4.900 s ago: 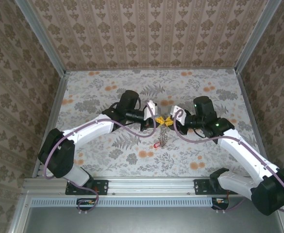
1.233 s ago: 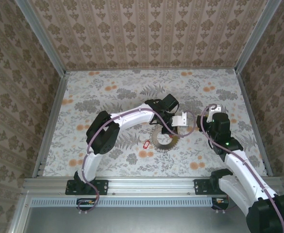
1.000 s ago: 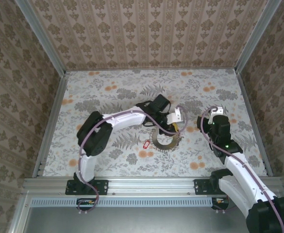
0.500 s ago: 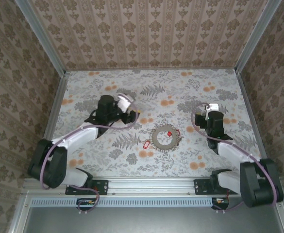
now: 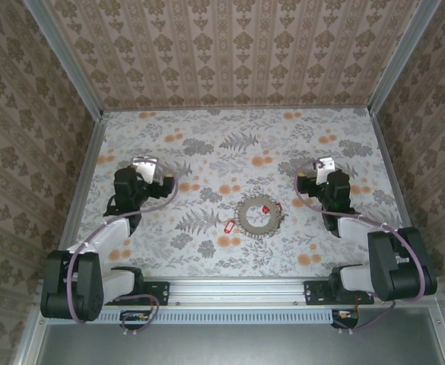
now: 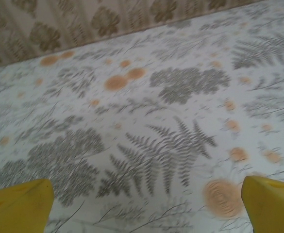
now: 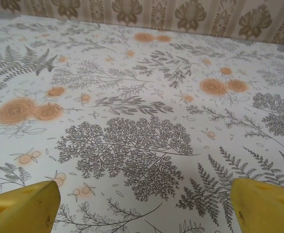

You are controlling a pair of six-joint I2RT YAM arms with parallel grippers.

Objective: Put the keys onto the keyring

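Left gripper and right gripper both gaped wide, holding nothing, well apart on either side of the keyring, which lay flat on the counter, one red key inside its loop and a second red key just outside it.

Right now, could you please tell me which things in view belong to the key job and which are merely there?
Part of the job:
keyring chain loop
red key inside the loop
red key just left of the loop

Merely there:
floral table cover
wallpapered walls
metal frame rail
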